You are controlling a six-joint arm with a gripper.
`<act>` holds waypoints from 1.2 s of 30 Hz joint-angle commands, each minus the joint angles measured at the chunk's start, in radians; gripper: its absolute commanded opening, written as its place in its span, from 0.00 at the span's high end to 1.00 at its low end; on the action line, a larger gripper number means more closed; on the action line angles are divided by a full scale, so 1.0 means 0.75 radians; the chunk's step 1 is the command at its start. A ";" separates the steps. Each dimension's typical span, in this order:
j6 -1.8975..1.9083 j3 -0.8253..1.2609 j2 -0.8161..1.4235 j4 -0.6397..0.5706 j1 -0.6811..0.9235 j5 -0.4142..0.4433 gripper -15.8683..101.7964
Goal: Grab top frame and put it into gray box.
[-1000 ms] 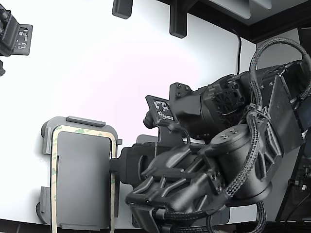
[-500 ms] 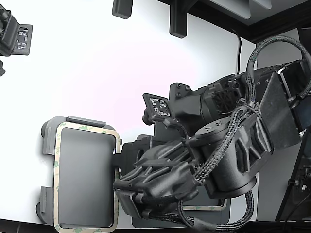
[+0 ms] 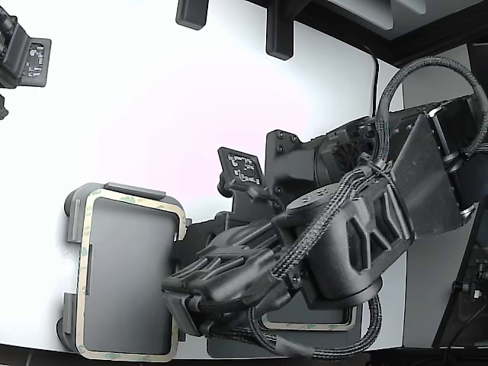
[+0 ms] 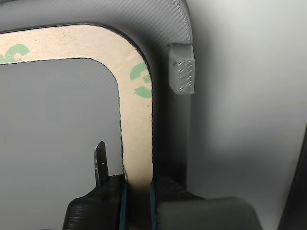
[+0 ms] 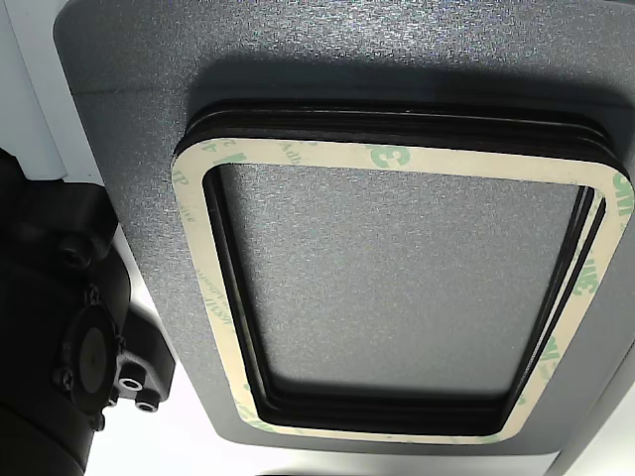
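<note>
The top frame (image 3: 130, 200), thin and cream-beige with greenish smudges, lies inside the gray box (image 3: 74, 207) at the exterior view's lower left. My gripper (image 3: 183, 238) reaches it from the exterior view's right and is mostly hidden by the arm. In the wrist view the gripper (image 4: 137, 184) is shut on one side bar of the frame (image 4: 136, 120), one finger (image 4: 112, 194) inside the opening and the other outside. The box's rim (image 4: 163, 28) and a raised tab (image 4: 183, 69) sit just beside the frame.
The dark-edged stack of like frames (image 5: 397, 114) rests on a darker gray mat (image 5: 129, 89); in the exterior view a strip of it (image 3: 305, 326) shows under the arm. Black fixtures (image 3: 23, 53) stand at the white table's far edge.
The arm has swung toward the exterior view's left and lower. The held frame is still within the gray box.
</note>
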 commanded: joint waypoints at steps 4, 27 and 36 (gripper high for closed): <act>-0.008 -0.016 0.027 0.016 -0.020 -0.016 0.97; -0.047 0.016 0.025 0.016 -0.059 -0.016 0.97; -0.053 0.002 0.000 0.016 -0.065 -0.020 0.97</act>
